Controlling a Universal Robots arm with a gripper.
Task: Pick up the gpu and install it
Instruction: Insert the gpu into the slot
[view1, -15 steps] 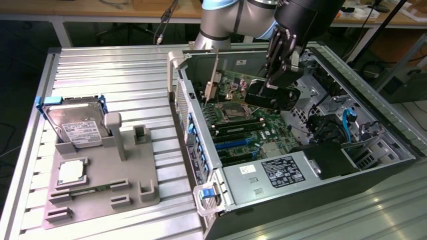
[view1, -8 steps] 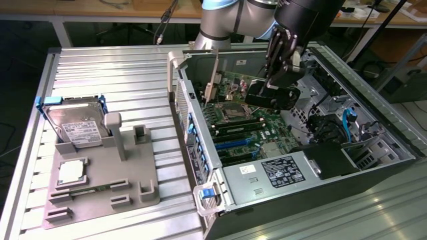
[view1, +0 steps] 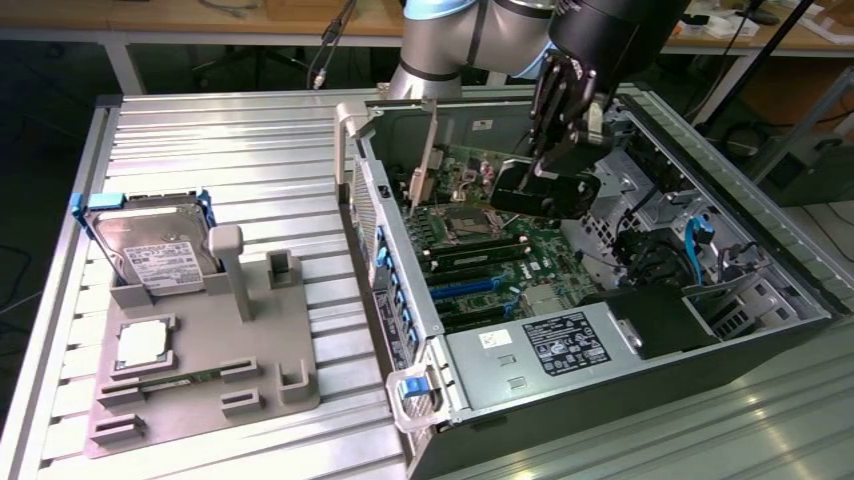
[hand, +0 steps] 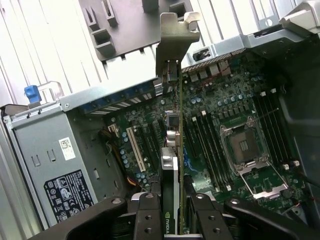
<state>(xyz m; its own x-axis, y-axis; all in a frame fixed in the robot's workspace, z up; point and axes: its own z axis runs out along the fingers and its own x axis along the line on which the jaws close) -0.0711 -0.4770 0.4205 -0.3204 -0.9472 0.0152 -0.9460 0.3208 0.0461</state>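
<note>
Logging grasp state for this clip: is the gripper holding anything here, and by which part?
The gripper holds the gpu edge-on, clamped across its flat faces at the end away from its metal bracket.

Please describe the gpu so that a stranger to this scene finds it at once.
Look into the open computer case, above its green motherboard. The gpu is the thin card standing on edge, gripped by the tool. Nothing near it has such a silvery end bracket.

Near end of gpu (hand: 173, 125) behind end effector (hand: 174, 202)
</note>
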